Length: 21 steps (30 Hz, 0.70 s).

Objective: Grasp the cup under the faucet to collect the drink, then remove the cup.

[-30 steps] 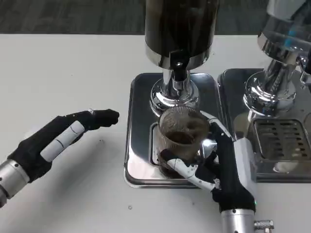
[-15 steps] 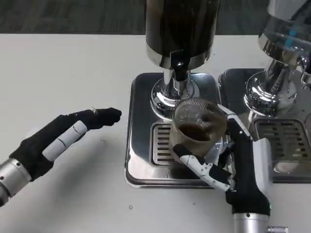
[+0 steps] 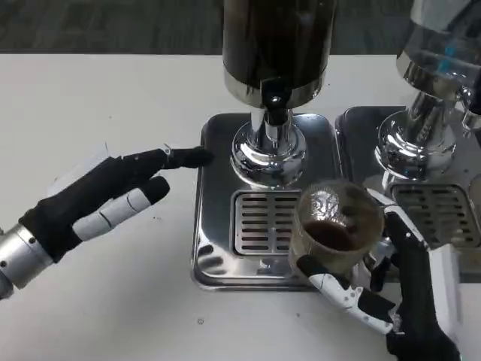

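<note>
While your right hand grips the cup around its side, keep it level. It holds liquid and looks slippery. Your left hand hovers with fingers spread, holding nothing.

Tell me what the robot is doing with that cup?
The robot's right hand is holding a clear cup with some dark drink in it. It has pulled the cup away from under the faucet, toward the front right corner of the silver drip tray. The left hand holds nothing; its fingers stretch out over the white table, pointing at the tray.
</note>
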Each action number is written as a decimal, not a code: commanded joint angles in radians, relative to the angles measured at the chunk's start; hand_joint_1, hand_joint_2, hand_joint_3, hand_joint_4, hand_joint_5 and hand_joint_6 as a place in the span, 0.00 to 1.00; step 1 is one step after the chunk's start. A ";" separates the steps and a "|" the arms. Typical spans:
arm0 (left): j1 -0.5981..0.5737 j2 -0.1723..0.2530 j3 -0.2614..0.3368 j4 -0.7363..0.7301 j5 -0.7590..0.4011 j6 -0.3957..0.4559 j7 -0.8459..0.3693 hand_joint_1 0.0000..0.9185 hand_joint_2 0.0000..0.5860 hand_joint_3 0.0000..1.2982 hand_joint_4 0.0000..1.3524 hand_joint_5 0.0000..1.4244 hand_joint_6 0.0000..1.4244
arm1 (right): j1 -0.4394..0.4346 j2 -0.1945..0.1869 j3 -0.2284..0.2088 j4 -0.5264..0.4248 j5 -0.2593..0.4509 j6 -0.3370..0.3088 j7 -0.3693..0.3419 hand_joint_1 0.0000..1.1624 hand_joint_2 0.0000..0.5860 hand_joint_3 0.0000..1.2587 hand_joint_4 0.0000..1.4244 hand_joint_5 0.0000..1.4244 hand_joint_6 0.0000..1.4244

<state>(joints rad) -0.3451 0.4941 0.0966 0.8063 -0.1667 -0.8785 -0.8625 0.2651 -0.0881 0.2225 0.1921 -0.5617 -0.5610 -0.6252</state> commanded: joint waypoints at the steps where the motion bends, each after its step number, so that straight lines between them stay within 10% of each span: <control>1: 0.039 0.025 -0.010 -0.065 -0.013 -0.023 -0.023 0.00 0.26 0.22 0.15 0.11 0.08 | 0.046 -0.007 -0.016 -0.087 0.007 -0.017 0.023 0.71 0.31 0.46 0.48 0.64 0.88; 21: 0.201 0.116 -0.060 -0.280 -0.055 -0.141 -0.050 0.00 0.23 0.14 0.08 0.07 0.07 | 0.189 -0.016 -0.040 -0.241 -0.007 -0.014 0.126 0.78 0.27 0.47 0.48 0.64 0.90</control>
<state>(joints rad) -0.1530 0.5865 0.0449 0.5500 -0.1998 -1.0109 -0.9033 0.4544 -0.1051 0.1826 -0.0278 -0.5647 -0.5589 -0.4999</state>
